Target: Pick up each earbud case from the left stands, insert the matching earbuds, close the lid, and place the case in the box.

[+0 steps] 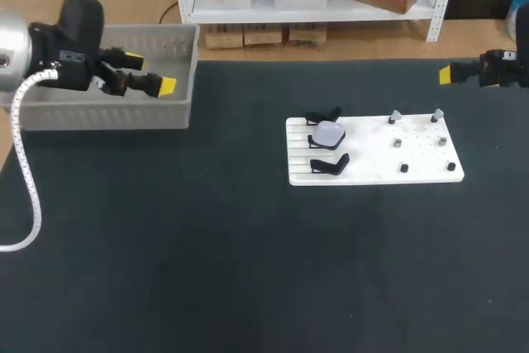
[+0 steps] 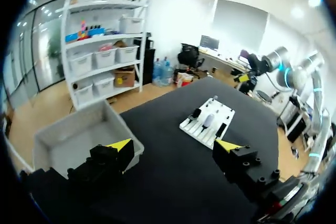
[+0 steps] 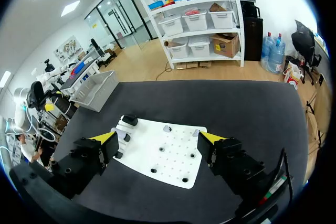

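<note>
Left gripper (image 1: 150, 73): jaws wide apart, holding nothing, over the edge of the grey box (image 1: 99, 113). Right gripper (image 3: 158, 139): jaws wide apart, empty, well apart from the white board (image 1: 372, 163). Earbud case (image 1: 328, 132) sits at the board's left end.

The left end effector (image 2: 173, 146) hangs at the far left side, fingers spread wide, holding nothing. The right end effector (image 3: 157, 138), far right, likewise gapes empty.

At ten o'clock: silver link (image 1: 8, 47), black wrist housing (image 1: 78, 35), looping white braided cable (image 1: 23, 163). The left pincer (image 1: 150, 73) is black with yellow tips; the right pincer (image 1: 450, 74), at three o'clock, matches.
</note>
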Action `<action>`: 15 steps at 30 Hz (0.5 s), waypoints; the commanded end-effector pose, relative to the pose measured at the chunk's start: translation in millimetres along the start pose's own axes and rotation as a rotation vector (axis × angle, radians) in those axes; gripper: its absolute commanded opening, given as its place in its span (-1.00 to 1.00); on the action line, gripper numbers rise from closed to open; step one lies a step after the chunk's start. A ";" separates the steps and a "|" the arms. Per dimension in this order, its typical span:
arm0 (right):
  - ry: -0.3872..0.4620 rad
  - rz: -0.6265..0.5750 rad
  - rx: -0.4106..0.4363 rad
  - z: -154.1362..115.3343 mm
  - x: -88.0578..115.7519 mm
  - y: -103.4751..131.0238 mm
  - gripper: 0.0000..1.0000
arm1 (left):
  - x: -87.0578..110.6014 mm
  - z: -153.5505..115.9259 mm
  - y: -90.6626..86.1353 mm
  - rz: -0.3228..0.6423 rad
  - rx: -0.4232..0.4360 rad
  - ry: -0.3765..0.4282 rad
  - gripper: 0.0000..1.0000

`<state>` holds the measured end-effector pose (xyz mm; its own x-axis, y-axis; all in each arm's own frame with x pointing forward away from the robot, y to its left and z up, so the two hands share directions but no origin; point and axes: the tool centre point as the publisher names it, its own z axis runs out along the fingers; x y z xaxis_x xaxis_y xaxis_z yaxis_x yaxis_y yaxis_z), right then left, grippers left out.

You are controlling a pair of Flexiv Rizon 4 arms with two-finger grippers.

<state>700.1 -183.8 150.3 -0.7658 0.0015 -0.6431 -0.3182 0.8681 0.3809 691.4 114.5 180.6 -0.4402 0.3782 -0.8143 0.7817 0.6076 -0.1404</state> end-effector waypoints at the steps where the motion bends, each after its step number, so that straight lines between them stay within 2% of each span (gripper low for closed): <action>1: 0.001 -0.001 -0.006 -0.1 0.1 -1.2 1.00 | -1.2 15.2 -1.1 0.271 0.219 -0.029 1.00; 8: 0.001 -0.001 -0.006 -0.1 0.1 -1.2 1.00 | 0.2 36.5 -16.7 0.414 0.325 0.006 1.00; 15: 0.001 -0.001 -0.006 -0.1 0.1 -1.2 1.00 | 0.0 41.9 -17.2 0.398 0.324 0.018 1.00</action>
<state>700.1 -183.8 150.3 -0.7658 0.0014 -0.6431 -0.3183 0.8681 0.3809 688.7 75.7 158.4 -0.0830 0.5418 -0.8364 0.9704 0.2350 0.0560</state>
